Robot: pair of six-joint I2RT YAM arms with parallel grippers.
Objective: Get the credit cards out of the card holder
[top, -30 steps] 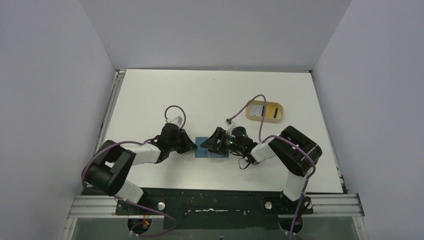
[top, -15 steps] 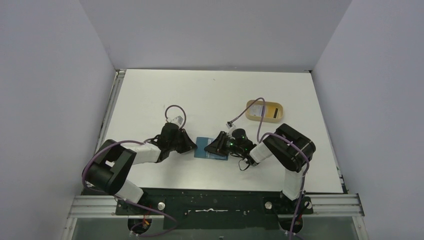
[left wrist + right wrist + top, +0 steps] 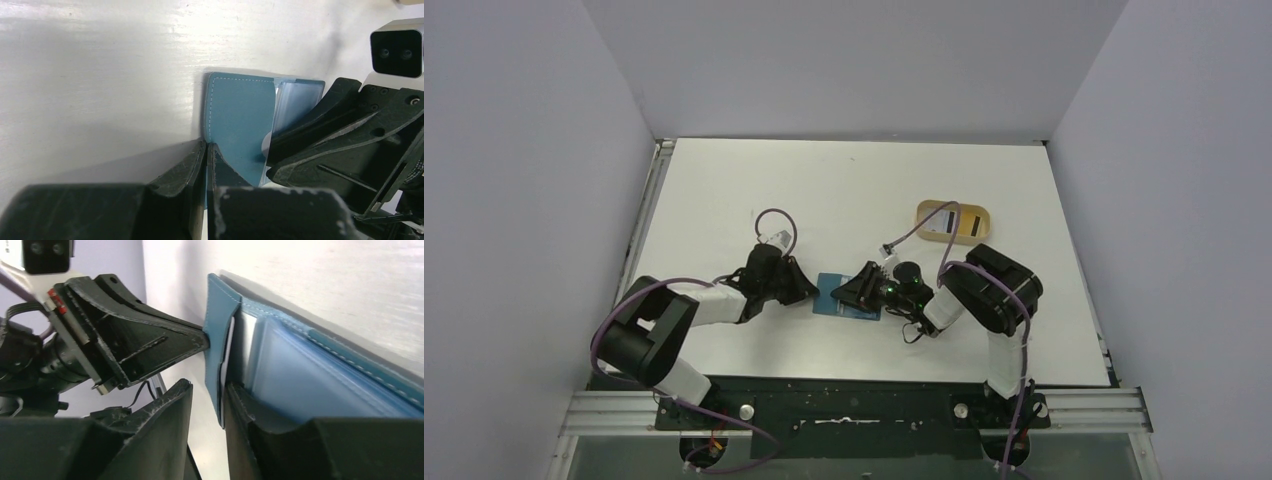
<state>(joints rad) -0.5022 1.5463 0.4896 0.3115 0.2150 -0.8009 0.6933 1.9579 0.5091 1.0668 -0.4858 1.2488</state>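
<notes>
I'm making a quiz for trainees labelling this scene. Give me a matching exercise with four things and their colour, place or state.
Things:
1. card holder
2. tray
3. left gripper
4. white card

Descriptions:
A. tan, on the far right part of the table
B. shut on the holder's edge
C. teal-blue, lying opened
D. thin edge showing behind a flap of the holder

Pairs: 1-C, 2-A, 3-B, 4-D
</notes>
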